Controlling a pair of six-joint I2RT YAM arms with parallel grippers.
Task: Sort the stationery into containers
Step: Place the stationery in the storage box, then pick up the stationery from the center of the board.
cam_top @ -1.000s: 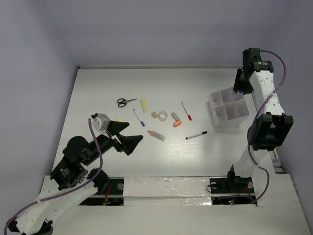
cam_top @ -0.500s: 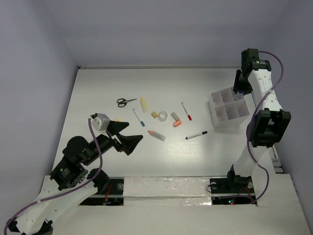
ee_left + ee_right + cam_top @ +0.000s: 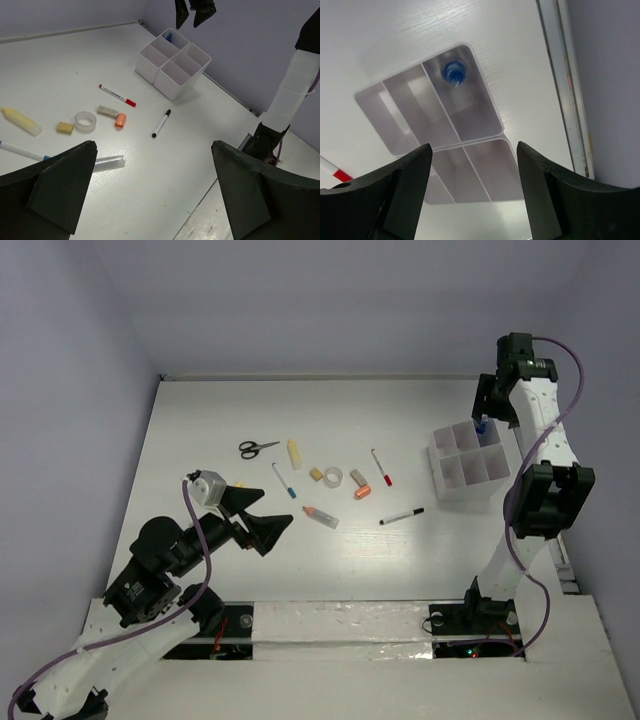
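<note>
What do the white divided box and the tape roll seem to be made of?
The divided box: probably plastic, white and slightly translucent; its thin smooth walls carry a soft sheen. The tape roll: likely clear plastic tape, because its ring looks see-through; not certain.

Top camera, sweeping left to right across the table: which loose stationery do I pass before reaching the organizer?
scissors → cream stick → tape roll → orange cap → black marker → organizer box. Both pens, the crayon and the erasers overlap these, so they are omitted.
</note>
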